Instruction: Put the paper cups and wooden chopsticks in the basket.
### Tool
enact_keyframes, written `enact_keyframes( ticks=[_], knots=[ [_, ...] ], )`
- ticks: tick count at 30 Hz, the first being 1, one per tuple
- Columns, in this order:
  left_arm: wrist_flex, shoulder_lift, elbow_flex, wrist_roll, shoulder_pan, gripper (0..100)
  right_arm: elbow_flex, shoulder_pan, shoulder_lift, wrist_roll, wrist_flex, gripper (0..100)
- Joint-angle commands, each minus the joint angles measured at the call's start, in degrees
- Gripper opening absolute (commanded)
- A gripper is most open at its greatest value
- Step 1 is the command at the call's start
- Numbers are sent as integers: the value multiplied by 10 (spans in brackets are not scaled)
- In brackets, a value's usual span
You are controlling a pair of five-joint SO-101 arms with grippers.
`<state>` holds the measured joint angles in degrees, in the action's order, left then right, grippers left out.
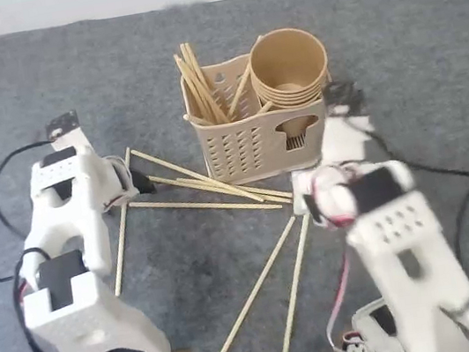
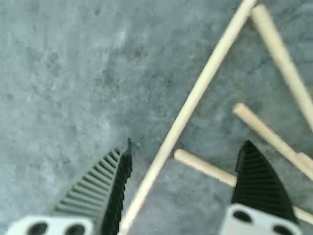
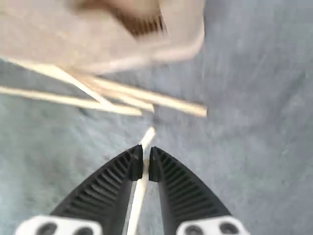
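My right claw [image 3: 142,161] is pinching a chopstick [image 3: 138,191] close to its tip, so I fear it pivots and slips on lifting, while my left claw [image 2: 187,146] hangs spread astride a second chopstick [image 2: 195,98] left of the basket [image 1: 248,151], where the paper cups [image 1: 288,65] sit stacked.

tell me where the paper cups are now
In the high view, the paper cups sit stacked inside the basket, in its right half, beside leaning chopsticks.
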<state>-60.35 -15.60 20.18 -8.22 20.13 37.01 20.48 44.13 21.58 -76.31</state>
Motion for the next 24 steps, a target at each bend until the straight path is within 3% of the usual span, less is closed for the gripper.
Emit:
enact_keyframes(
  ticks=[1, 4, 9, 12, 18, 24],
  knots=[
    [68, 16, -29, 105, 14, 322, -87, -27, 107, -22, -22, 8],
    [103, 15, -29, 171, 15, 284, -126, -47, 161, -53, -29, 7],
    [187, 11, -25, 247, 6, 103, -140, -78, 190, -62, -29, 7],
    [196, -9, -29, 274, -7, 40, -138, -79, 190, -61, -30, 7],
    [130, -45, -82, 285, -21, 105, -139, -76, 196, -61, -30, 7],
    [54, -40, -158, 245, -11, 279, -139, -78, 190, -61, -51, 7]
  ],
)
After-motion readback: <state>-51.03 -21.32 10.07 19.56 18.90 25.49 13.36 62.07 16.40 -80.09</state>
